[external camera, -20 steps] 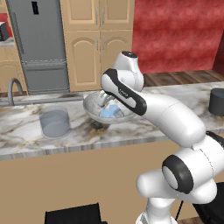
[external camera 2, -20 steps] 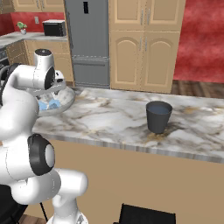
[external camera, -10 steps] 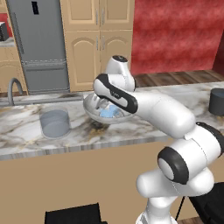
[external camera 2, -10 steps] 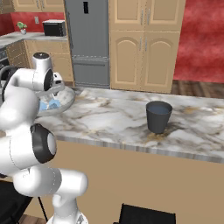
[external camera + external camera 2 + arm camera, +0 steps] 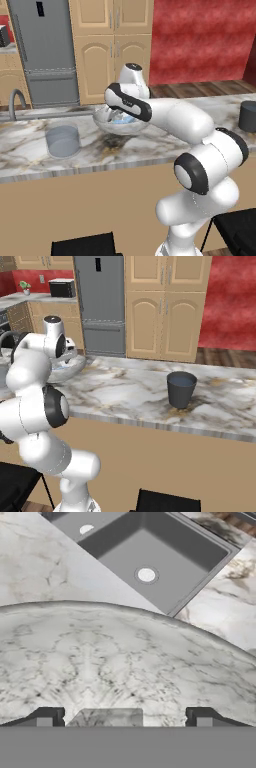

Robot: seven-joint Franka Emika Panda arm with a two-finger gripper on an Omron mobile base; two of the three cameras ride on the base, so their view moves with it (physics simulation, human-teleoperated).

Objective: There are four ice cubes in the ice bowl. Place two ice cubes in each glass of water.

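Note:
The mottled grey ice bowl (image 5: 104, 121) stands on the marble counter, and pale blue ice cubes (image 5: 123, 120) show inside it. My hand reaches down into the bowl, whose inner wall (image 5: 125, 662) spreads across the hand view. My gripper (image 5: 125, 719) is open, its tips wide apart just above the bowl's bottom. Between the tips sits a pale translucent block (image 5: 106, 717), apparently one ice cube, touching neither tip. The grey-blue glass of water (image 5: 62, 141) stands left of the bowl. The dark charcoal glass (image 5: 181, 389) stands far to the right.
A steel sink (image 5: 150, 557) lies beyond the bowl, with its faucet (image 5: 16, 101) at the counter's left end. My own forearm crosses in front of the bowl (image 5: 70, 370). A fridge and wooden cabinets stand behind the counter.
My hand has shifted slightly left over the bowl. The bowl has shifted a little, and both glasses have stayed put.

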